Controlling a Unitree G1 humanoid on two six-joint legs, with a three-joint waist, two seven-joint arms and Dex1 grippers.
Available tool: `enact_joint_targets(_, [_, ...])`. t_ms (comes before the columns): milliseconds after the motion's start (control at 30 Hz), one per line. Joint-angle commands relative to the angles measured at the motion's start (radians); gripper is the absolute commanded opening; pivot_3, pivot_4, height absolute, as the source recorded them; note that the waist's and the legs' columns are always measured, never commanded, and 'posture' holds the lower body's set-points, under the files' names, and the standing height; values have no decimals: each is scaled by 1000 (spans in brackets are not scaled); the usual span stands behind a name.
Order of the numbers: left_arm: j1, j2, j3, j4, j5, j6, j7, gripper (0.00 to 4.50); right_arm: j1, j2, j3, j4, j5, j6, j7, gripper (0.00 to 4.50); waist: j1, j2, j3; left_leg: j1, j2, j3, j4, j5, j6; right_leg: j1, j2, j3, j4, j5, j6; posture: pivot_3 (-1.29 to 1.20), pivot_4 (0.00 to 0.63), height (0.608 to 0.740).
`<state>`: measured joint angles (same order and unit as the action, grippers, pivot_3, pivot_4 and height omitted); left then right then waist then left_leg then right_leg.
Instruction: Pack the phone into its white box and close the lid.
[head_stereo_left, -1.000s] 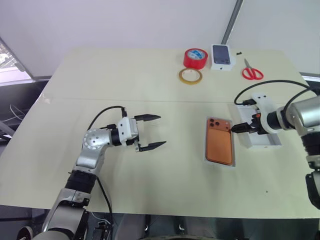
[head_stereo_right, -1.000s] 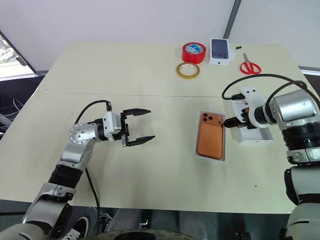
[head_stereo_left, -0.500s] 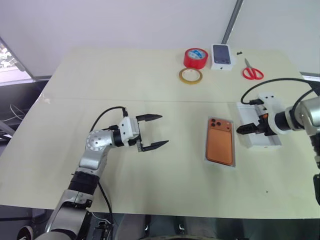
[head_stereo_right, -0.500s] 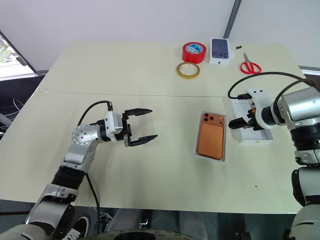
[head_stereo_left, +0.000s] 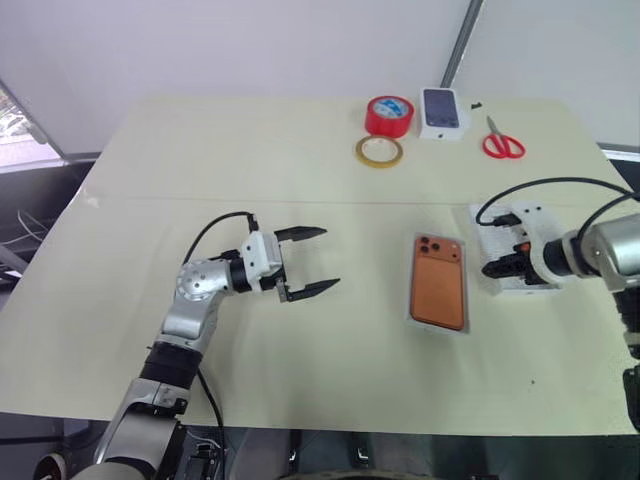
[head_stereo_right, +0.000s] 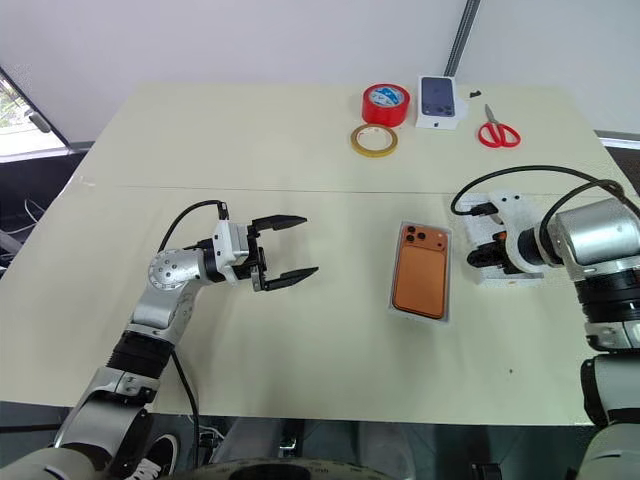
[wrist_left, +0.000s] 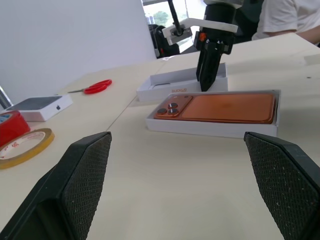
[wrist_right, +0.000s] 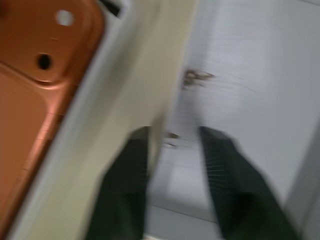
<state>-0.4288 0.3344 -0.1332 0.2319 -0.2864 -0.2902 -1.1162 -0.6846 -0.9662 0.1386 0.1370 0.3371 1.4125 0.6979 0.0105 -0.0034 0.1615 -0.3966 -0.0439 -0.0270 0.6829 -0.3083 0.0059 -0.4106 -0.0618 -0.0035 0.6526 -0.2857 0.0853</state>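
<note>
My left gripper (head_stereo_left: 328, 258) is the nearest thing to me. It hangs above the pale table (head_stereo_left: 200, 150), turned sideways toward the phone. Its two black fingers (wrist_left: 85, 185) are spread wide and there is nothing between them.

A little farther to the right lies the phone (head_stereo_left: 438, 283), copper-orange, with its back and the camera lenses facing up. It sits flat inside the white box (wrist_left: 210, 128), and the thin walls of the box go all around it. The box has no cover on it and stands well apart from my left gripper.

Just beside the box, on its right side, is the lid (wrist_left: 167, 91), lying with its hollow side up. My right gripper (head_stereo_left: 490, 268) points steeply down onto it. The two fingers are drawn close together and stand astride the lid wall that faces the box, one outside and one inside. As far as I can see they pinch this wall, though the close view is blurred.

At the far edge of the table I see a flat ring of yellow tape (head_stereo_left: 380, 151). Behind it there is a red tape roll (head_stereo_left: 390, 116), then a small white carton printed with a dark phone (head_stereo_left: 443, 112), then red-handled scissors (head_stereo_left: 503, 145). Beyond the table a person in a white shirt (wrist_left: 285, 17) is partly visible.
</note>
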Motion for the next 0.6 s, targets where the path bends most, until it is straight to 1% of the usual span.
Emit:
enact_joint_targets(33, [-15,-2,4,-37,-7,2,13,4500,16,-1,-34,-16,-14,3,-34,54,0,0,0,0,0,0,0,0,0,0,0,0,0,0,0,0,150,740])
enact_joint_targets(133, [-19,-2,5,-37,-7,6,19,4500,18,7,-45,-19,-19,1,-53,54,1,0,0,0,0,0,0,0,0,0,0,0,0,0,0,0,150,740])
enact_joint_targets(267, [-31,-1,8,-19,-6,6,21,4500,-5,47,-110,13,-7,12,-84,54,-1,0,0,0,0,0,0,0,0,0,0,0,0,0,0,0,150,740])
enact_joint_targets(367, [-35,-3,7,-15,-7,12,22,4500,-14,77,-198,10,42,15,-60,54,-2,0,0,0,0,0,0,0,0,0,0,0,0,0,0,0,150,740])
enact_joint_targets(433, [-34,-2,6,-16,-7,15,22,4500,-19,107,-253,-6,55,22,-76,54,-3,0,0,0,0,0,0,0,0,-1,0,0,0,0,0,0,150,740])
enact_joint_targets(500, [-31,-3,5,-19,-7,23,24,4500,-36,162,-338,-10,77,25,-101,54,-5,0,0,0,0,0,-1,0,0,-1,0,0,0,0,0,0,150,740])
enact_joint_targets(600, [-26,-4,5,-25,-7,31,30,4500,-38,232,-438,-61,108,-23,-124,54,-4,0,0,0,0,0,0,0,0,-1,0,0,1,0,0,0,150,740])
